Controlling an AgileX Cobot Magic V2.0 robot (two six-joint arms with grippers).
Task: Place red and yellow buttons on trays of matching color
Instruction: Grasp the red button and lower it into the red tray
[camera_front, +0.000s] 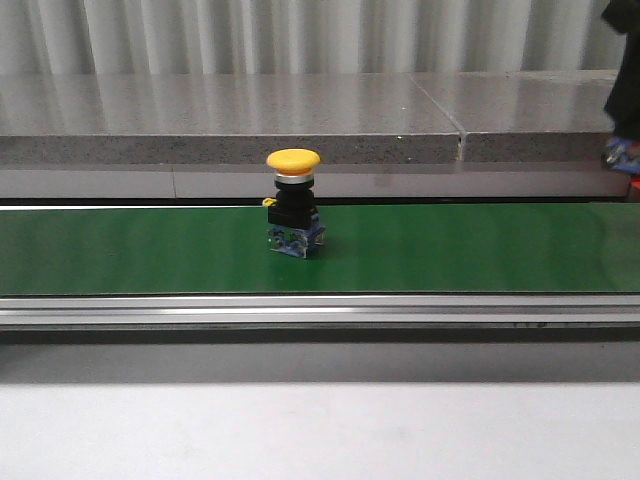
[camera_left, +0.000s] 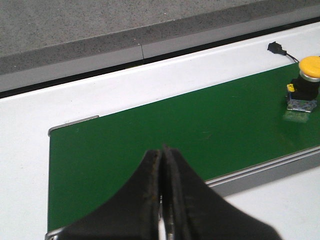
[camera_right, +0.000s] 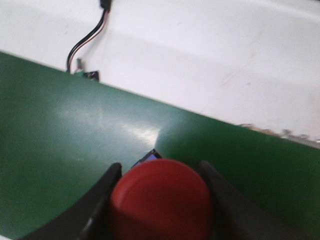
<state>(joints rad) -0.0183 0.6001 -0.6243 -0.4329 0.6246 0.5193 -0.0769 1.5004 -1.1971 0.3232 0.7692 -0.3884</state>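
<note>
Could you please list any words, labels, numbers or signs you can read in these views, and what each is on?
None is legible in any view.
The yellow button, the red button and the green conveyor belt show no readable text.

a grey speckled stone ledge (camera_front: 230, 135) runs below a pale corrugated wall (camera_front: 300, 35).
</note>
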